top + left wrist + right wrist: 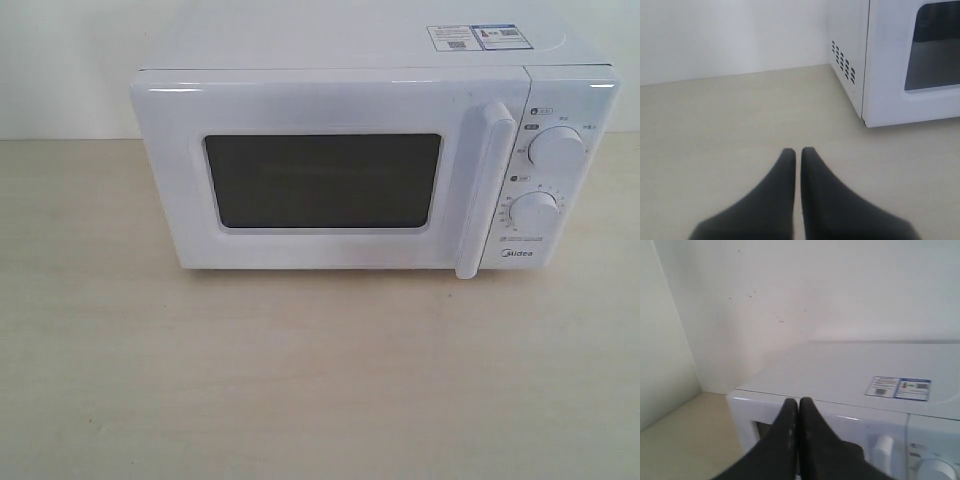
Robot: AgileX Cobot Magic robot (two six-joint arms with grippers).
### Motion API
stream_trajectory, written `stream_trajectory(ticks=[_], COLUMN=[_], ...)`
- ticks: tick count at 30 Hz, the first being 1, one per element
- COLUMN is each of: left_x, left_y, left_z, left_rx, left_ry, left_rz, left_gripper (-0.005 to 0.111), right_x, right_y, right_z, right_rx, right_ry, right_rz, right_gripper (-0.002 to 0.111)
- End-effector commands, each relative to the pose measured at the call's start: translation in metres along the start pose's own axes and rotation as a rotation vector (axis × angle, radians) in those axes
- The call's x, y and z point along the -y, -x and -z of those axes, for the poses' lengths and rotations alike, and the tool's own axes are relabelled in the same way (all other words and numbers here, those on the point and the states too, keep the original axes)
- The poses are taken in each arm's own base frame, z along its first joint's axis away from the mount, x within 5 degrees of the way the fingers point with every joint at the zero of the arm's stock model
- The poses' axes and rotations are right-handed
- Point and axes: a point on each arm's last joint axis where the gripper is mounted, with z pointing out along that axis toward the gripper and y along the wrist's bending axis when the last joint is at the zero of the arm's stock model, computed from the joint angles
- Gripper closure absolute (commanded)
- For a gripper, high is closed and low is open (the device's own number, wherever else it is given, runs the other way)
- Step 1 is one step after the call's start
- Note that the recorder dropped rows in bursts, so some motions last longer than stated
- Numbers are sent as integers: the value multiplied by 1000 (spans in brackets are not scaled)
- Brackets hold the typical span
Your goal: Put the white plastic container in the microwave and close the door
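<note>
Nearest, left tool [798, 150]: one, dark fingers pressed together, nothing between them, low over the desk [730, 125] off the microwave's [855, 55] vented side.

Right tool [799, 400]: one, fingers likewise closed and empty, raised above the microwave's front top edge.

Microwave: one, white, marked Midea, standing on the desk against the wall.
- door [320, 170]: one, closed flush; dark window [322, 181], one.
- handle [485, 190]: one vertical white bar, between window and control panel.
- dials [557, 148]: two, one above the other on the microwave's panel.
- stickers [473, 37]: two, side by side on the microwave's top.
- vent holes [843, 61]: one cluster on the side wall (too small to count).

White plastic container: none in view, neither on the desk in front of nor beside the microwave. Whether it sits inside cannot be told through the dark window.

Handling, by judgement only: plastic food box, likely light, thin-walled and somewhat flexible, smooth enough to slip. Best taken across opposite walls just under the rim, with a modest squeeze, and kept level.
</note>
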Motion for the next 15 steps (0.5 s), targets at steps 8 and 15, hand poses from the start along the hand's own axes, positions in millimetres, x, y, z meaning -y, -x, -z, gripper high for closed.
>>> stream_trajectory(ticks=[8,15], left_x=[0,0], left_y=[-1,-1], left_z=[0,0], left_rx=[-3,-3], left_ry=[0,0], left_rz=[17,17], left_gripper=[102,102], right_x=[6,33], right_y=[-78,-133], right_z=[49,52], right_rx=[74,128], right_ry=[-228,-301], right_rz=[70,24], right_gripper=[108,108])
